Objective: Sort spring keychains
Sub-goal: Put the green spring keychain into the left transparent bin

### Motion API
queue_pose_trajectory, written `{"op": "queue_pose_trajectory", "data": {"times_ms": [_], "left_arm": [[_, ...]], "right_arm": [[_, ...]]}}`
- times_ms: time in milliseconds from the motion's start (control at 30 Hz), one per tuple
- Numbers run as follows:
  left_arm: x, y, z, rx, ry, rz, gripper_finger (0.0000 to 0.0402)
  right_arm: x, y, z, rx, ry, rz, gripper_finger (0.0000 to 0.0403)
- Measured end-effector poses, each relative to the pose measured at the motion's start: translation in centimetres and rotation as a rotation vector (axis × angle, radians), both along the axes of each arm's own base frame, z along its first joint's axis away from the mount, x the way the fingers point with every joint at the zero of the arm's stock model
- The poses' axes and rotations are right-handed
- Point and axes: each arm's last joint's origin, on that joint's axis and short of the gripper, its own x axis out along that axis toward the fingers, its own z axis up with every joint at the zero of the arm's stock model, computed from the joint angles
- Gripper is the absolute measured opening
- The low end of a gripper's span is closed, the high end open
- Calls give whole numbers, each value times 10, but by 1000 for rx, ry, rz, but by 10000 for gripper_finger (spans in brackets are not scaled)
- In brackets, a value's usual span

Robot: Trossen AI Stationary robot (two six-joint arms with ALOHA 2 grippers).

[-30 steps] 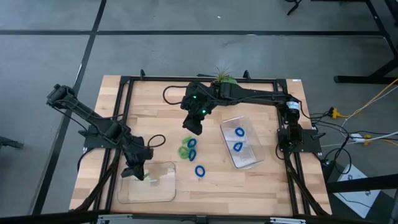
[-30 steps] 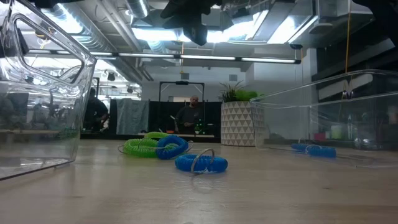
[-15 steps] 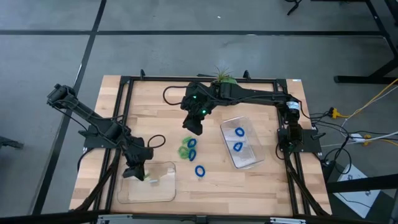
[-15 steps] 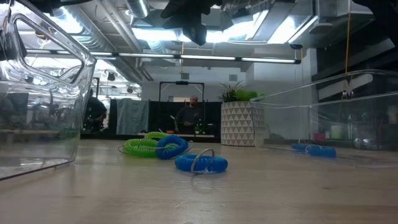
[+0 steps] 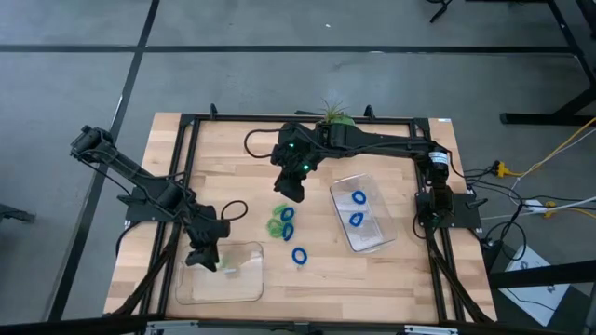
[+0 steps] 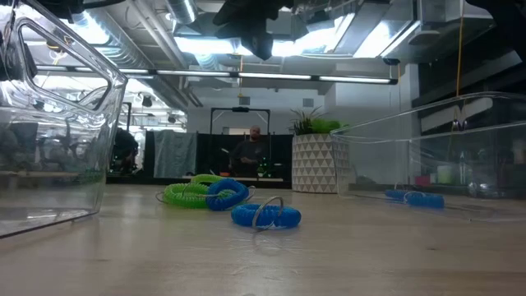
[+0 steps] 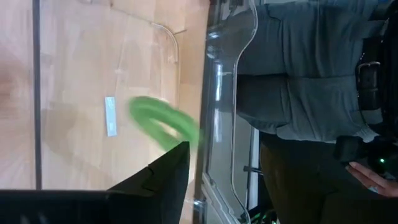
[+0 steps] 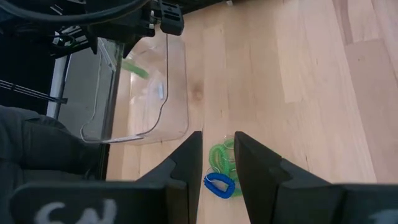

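Note:
My left gripper (image 5: 207, 259) hangs open over the clear left tray (image 5: 237, 288). Both of its fingers (image 7: 158, 180) show in the left wrist view. A light green spring keychain (image 7: 163, 124) is inside that tray, just off the fingertip and free of it. My right gripper (image 5: 291, 189) hovers open above the loose pile in the middle of the table. That pile is two green keychains (image 5: 276, 223) and two blue ones (image 5: 287, 215). Another blue keychain (image 5: 299, 255) lies nearer the front edge. The clear right tray (image 5: 372, 240) holds two blue keychains (image 5: 358, 197).
A potted plant (image 5: 332, 116) stands at the far edge behind the right arm. A black frame (image 5: 186, 167) runs around the work area. A person in grey clothes (image 7: 311, 74) stands beyond the table's near left corner. Bare wood (image 5: 233, 177) lies between the trays and the pile.
The green keychain under my left gripper is in motion inside the left tray and shows smeared in the left wrist view. Both arms have stayed where they were.

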Motion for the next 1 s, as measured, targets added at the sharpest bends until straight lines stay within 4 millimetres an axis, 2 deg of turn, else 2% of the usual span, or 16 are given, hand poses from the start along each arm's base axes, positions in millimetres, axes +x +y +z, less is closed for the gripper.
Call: {"op": "queue_pose_trajectory", "data": {"times_ms": [300, 767, 1000], "left_arm": [[1, 1, 0, 23, -35, -17, 180], [13, 18, 3, 41, -92, 115, 146], [23, 27, 8, 79, -227, 156, 116]], "right_arm": [[-4, 0, -3, -2, 50, 9, 93], [-9, 1, -8, 20, 124, 12, 93], [-15, 21, -13, 8, 210, 70, 93]]}}
